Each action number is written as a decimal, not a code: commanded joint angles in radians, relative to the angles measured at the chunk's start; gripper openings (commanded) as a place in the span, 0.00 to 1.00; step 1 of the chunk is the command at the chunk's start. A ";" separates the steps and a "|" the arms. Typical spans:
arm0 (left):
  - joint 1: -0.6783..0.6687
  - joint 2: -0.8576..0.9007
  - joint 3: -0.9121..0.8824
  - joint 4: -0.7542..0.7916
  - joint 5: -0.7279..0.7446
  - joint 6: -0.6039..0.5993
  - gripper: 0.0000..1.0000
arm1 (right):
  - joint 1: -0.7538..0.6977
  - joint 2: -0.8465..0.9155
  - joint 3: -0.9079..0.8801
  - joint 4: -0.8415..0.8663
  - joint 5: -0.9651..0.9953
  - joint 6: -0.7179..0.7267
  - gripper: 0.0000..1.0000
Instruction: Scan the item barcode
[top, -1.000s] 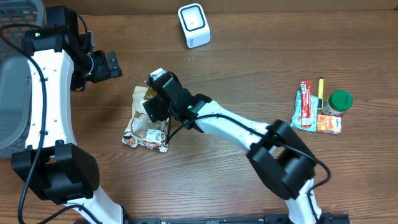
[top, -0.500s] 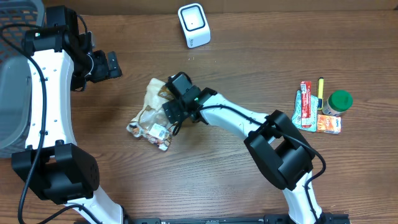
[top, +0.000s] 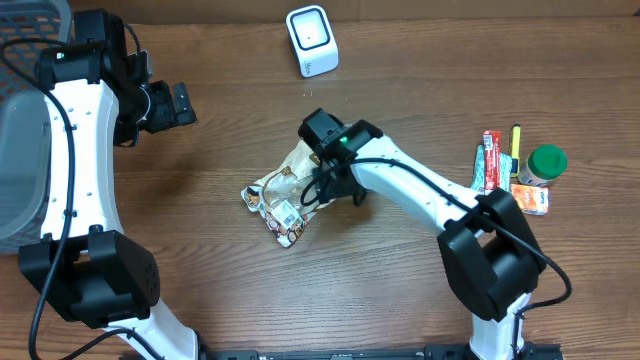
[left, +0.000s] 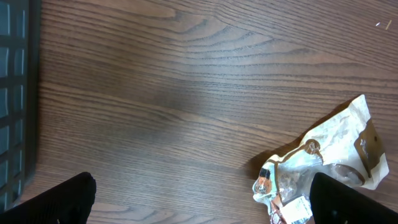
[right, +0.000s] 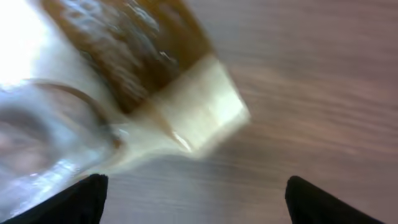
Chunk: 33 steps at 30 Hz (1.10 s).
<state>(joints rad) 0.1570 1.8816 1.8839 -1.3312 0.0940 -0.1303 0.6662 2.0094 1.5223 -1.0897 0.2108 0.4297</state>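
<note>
1. Far left, a dark mesh basket (top: 30, 20) and a pale grey tub (top: 12, 170) sit at the edge, right beside my left arm.
2. My left claw (top: 187, 103) hangs over the brown wooden table (top: 200, 300), spread as wide as it goes, with nothing between the fingers. On its own wrist camera the two dark fingertips (left: 56, 199) sit in opposite bottom corners.
3. Moving right, here is the item: a crinkled cream-and-brown plastic snack bag (top: 282, 192) with a clear window. It lies flat on the wood near the middle of the table, well apart from the left claw. A small white label (top: 288, 212) shows at its near end, too small for me to read.
4. Up at the far edge stands the white rounded scanner box (top: 312, 40) with its dark window, well apart from the bag.
5. My right claw (top: 330, 186) is down at the bag's right end, jaws standing wide apart. Its wrist view is blurred: the bag's brown-and-cream corner fills the upper left, and my fingertips sit in the bottom corners. Whether either finger touches the bag, I cannot tell.
6. Far right, a little huddle: a red-and-white tube (top: 490, 160), a yellow pen (top: 516, 138), a green-lidded jar (top: 546, 163) and an orange packet (top: 528, 199), close together and well apart from both claws.
</note>
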 joint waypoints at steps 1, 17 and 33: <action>-0.008 -0.005 -0.002 0.001 0.007 0.011 1.00 | -0.029 -0.024 0.003 -0.049 0.015 0.101 0.93; -0.008 -0.005 -0.002 0.001 0.007 0.011 1.00 | -0.021 -0.014 0.009 0.342 -0.190 -0.046 0.77; -0.008 -0.005 -0.002 0.001 0.007 0.011 0.99 | -0.030 0.078 -0.019 0.163 -0.167 -0.093 0.79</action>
<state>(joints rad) 0.1570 1.8816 1.8839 -1.3312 0.0944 -0.1303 0.6460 2.0869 1.5105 -0.8810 0.0330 0.3214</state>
